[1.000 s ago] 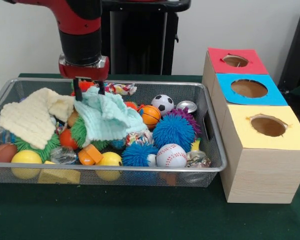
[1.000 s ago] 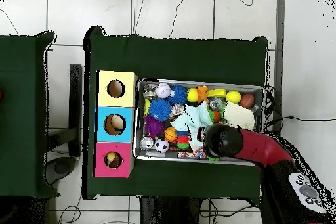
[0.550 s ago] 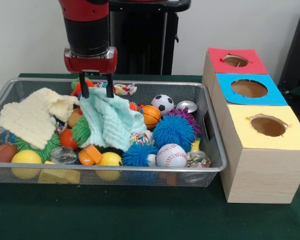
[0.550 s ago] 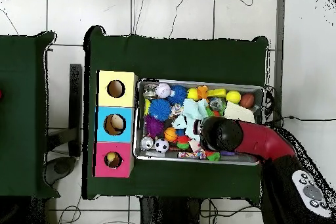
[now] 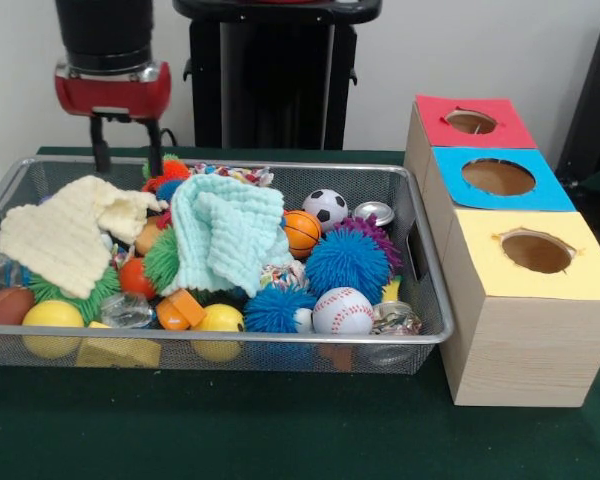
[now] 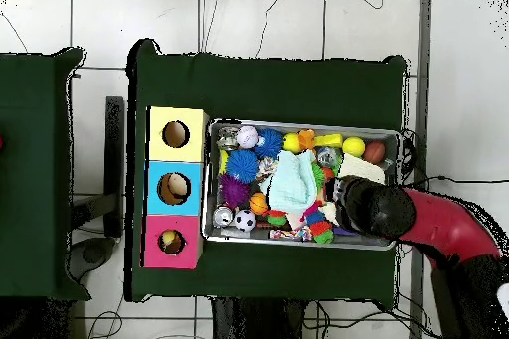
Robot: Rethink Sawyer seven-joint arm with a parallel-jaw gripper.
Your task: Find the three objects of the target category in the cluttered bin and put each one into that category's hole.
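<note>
My gripper [image 5: 128, 165] hangs open and empty above the back left of the wire bin [image 5: 420, 300], over the cream knitted cloth [image 5: 65, 235]. A mint cloth [image 5: 225, 235] lies crumpled on the toys in the middle of the bin, free of the fingers [image 5: 102, 150]. Around it sit a soccer ball [image 5: 326, 205], a small basketball [image 5: 300, 230], a baseball [image 5: 342, 310] and blue spiky balls [image 5: 347, 262]. In the overhead view my arm [image 6: 376, 208] covers the gripper, beside the mint cloth [image 6: 291, 184].
Three wooden boxes with top holes stand right of the bin: red [image 5: 470, 122], blue [image 5: 498, 177], yellow [image 5: 536, 252]. Yellow balls [image 5: 52, 318], an orange block [image 5: 180, 308] and a brown football [image 5: 5, 303] crowd the bin's front left.
The gripper has let go of the mint cloth, risen and moved left in the front view. The cloth has dropped back onto the toys.
</note>
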